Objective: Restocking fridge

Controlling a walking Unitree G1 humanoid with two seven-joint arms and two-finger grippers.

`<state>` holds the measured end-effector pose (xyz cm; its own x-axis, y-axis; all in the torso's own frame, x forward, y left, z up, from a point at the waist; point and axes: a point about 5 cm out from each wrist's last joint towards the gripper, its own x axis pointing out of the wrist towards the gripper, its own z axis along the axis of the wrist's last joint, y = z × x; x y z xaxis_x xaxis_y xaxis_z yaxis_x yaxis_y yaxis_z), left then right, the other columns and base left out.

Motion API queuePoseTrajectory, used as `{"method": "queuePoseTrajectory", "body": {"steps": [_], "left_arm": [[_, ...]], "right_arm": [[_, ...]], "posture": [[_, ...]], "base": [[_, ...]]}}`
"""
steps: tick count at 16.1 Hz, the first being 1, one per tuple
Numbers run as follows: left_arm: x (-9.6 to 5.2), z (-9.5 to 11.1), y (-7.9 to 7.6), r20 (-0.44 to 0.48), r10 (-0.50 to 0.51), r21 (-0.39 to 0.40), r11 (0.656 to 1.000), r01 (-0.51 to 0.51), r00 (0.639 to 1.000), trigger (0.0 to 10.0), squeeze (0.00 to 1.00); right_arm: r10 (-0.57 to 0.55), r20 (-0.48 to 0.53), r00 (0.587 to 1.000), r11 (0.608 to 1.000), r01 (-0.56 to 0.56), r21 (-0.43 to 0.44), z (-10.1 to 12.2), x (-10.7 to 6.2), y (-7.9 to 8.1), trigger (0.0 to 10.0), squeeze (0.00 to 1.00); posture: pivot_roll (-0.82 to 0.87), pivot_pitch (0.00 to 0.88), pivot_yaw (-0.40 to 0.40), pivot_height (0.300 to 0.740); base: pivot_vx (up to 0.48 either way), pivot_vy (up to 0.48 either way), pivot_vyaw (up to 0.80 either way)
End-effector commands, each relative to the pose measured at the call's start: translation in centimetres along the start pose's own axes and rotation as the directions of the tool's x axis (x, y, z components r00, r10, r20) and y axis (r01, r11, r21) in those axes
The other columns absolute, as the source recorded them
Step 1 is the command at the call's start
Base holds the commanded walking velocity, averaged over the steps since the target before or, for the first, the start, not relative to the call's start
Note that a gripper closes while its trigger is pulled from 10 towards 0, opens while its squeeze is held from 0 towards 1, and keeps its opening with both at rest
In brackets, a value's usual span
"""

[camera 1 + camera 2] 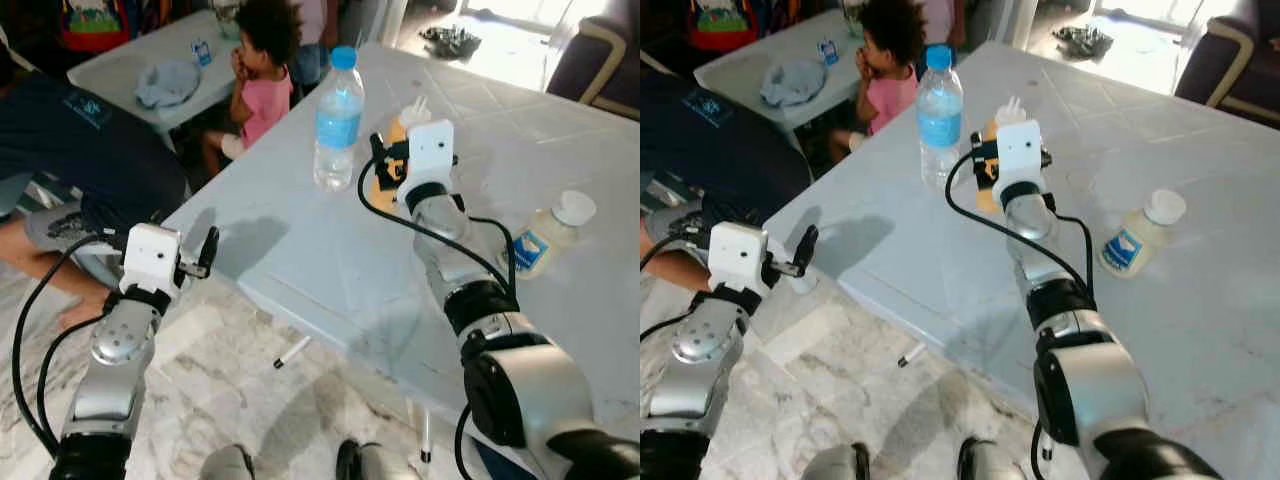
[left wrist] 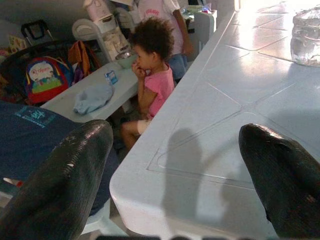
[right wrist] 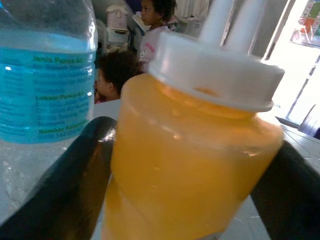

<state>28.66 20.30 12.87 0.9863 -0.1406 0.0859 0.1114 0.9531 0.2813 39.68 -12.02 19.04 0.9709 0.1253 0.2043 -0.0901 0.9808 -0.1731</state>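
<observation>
Standing near the far edge of the pale, glossy table (image 1: 330, 270), the orange bottle (image 1: 392, 165) is a squat plastic jar of yellow-orange liquid with a white cap, just beside a tall clear water bottle (image 1: 337, 120) with a blue cap and label. From the head views, the right gripper (image 1: 385, 165) reaches across the tabletop to the orange bottle, its black fingers on either side of it. A small white-capped bottle (image 1: 548, 232) stands upright farther right. The left gripper (image 1: 205, 252) hangs off the table's near corner above the marbled floor (image 1: 240, 400).

Through the left wrist camera, two glossy black fingers (image 2: 65, 185) stand wide apart, the table's rounded corner between them; a child in pink (image 2: 155, 85) sits beyond.

Up close in the right wrist camera, the fingers (image 3: 75, 175) flank the smooth translucent orange bottle, spread around its body; whether they press it cannot be told.
</observation>
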Motion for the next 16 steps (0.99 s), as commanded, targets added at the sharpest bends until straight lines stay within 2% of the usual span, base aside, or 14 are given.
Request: {"method": "queuePoseTrajectory", "body": {"steps": [1, 6, 7, 8, 9, 10, 12, 14, 16], "left_arm": [[0.1, 0.2, 0.0, -0.002, -0.010, 0.011, 1.000, 0.010, 1.000, 10.0, 0.00], [0.2, 0.2, 0.1, 0.000, -0.004, 0.012, 1.000, 0.004, 1.000, 10.0, 0.00], [0.2, 0.2, 0.1, 0.001, -0.003, 0.010, 1.000, 0.003, 1.000, 10.0, 0.00], [0.4, 0.3, 0.1, 0.001, 0.009, 0.005, 1.000, -0.009, 1.000, 10.0, 0.00], [0.4, 0.3, 0.1, -0.005, 0.020, 0.003, 1.000, -0.020, 1.000, 10.0, 0.00], [0.4, 0.2, 0.2, -0.012, 0.029, 0.004, 1.000, -0.029, 1.000, 10.0, 0.00], [-0.1, -0.4, 0.5, -0.061, 0.074, -0.020, 0.997, -0.075, 0.995, 10.0, 0.00], [-0.4, -1.2, 0.1, -0.089, 0.085, -0.023, 0.996, -0.087, 0.992, 10.0, 0.00], [-0.3, -1.6, -0.5, -0.105, 0.077, -0.033, 0.996, -0.081, 0.991, 10.0, 0.00]], "right_arm": [[-0.004, 0.023, 1.000, 1.000, 0.004, 0.010, 0.6, 0.4, -0.3, 0.0, 0.00], [0.003, 0.035, 0.999, 0.999, -0.004, 0.035, 0.5, 0.3, 0.2, 0.0, 0.00], [0.004, 0.044, 0.999, 0.999, -0.006, 0.042, 0.6, 0.2, 0.3, 0.7, 0.00], [0.020, 0.069, 0.997, 0.998, -0.024, 0.063, 0.8, -0.2, 0.7, 9.6, 0.00], [0.022, 0.074, 0.997, 0.997, -0.028, 0.077, 0.8, -0.3, 0.8, 10.0, 0.00], [0.028, 0.079, 0.996, 0.996, -0.035, 0.087, 0.8, -0.5, 1.0, 10.0, 0.00], [0.056, 0.088, 0.995, 0.991, -0.066, 0.115, 0.7, -2.1, 1.5, 10.0, 0.00], [0.140, 0.067, 0.988, 0.981, -0.147, 0.124, 0.1, -4.9, 2.3, 10.0, 0.00], [0.236, 0.097, 0.967, 0.962, -0.247, 0.113, 0.2, -7.3, 3.3, 10.0, 0.00]], "posture": [[0.17, 0.146, -0.020, 0.740], [0.16, 0.155, -0.020, 0.740], [0.16, 0.144, -0.024, 0.740], [0.15, 0.141, -0.029, 0.740], [0.15, 0.140, -0.029, 0.740], [0.14, 0.138, -0.026, 0.740], [0.11, 0.122, -0.023, 0.740], [0.09, 0.107, -0.016, 0.740], [0.07, 0.084, -0.016, 0.740]], "base": [[0.000, 0.000, 0.00], [0.000, 0.000, 0.00], [0.000, 0.000, 0.00], [0.000, 0.000, 0.00], [0.000, 0.000, 0.00], [0.000, 0.000, 0.00], [0.000, 0.000, 0.00], [0.000, 0.000, 0.00], [0.000, 0.000, 0.00]]}}
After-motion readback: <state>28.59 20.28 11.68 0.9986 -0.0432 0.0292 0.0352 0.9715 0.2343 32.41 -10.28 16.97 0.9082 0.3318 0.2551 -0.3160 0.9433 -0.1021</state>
